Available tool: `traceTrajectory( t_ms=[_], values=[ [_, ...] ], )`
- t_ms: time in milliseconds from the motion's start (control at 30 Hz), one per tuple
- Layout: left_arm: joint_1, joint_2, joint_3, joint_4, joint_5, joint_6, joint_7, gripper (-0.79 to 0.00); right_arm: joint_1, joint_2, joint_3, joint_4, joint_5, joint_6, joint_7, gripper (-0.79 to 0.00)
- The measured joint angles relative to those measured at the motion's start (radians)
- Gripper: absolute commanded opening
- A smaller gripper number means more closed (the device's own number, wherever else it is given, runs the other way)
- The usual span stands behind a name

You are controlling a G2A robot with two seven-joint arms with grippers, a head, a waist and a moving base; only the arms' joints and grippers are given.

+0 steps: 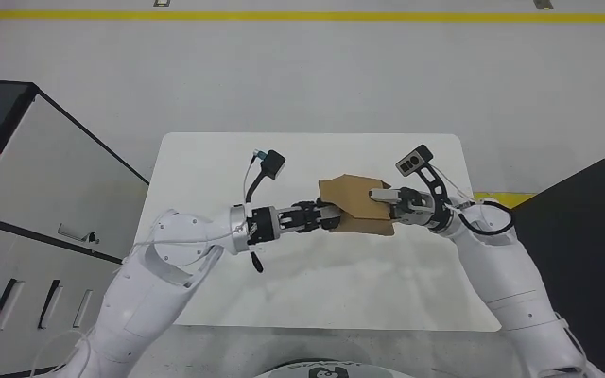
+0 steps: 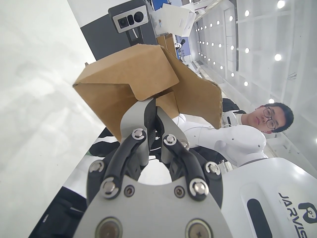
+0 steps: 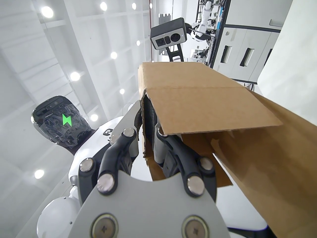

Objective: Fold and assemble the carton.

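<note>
A brown cardboard carton (image 1: 355, 202) is held off the white table (image 1: 217, 161) between my two arms, near the table's middle. My left gripper (image 1: 328, 216) comes in from the left and is shut on a flap edge of the carton (image 2: 128, 82), fingers (image 2: 131, 117) pinched together at the cardboard (image 2: 151, 100). My right gripper (image 1: 380, 196) comes in from the right and is shut on a side wall of the carton (image 3: 198, 95), one finger (image 3: 128, 125) outside the wall, the other under a loose flap. The carton's flaps hang partly unfolded.
A grey cabinet (image 1: 38, 180) stands left of the table and a dark unit (image 1: 567, 227) to its right. A yellow floor line (image 1: 302, 15) runs along the back. Bare table surface lies in front of and behind the carton.
</note>
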Motion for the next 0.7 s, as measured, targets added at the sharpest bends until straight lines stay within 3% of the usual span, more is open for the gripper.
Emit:
traceTrajectory(
  t_ms=[333,700],
  values=[
    [-0.002,0.002,-0.021,0.002,-0.009,0.0,0.001,-0.785,0.002,0.0,0.019,0.015,0.001,-0.01,-0.014,-0.785],
    [-0.032,-0.005,0.026,0.023,-0.011,0.003,-0.009,-0.785,0.0,-0.002,0.016,0.006,0.006,-0.001,-0.012,-0.785]
  ],
)
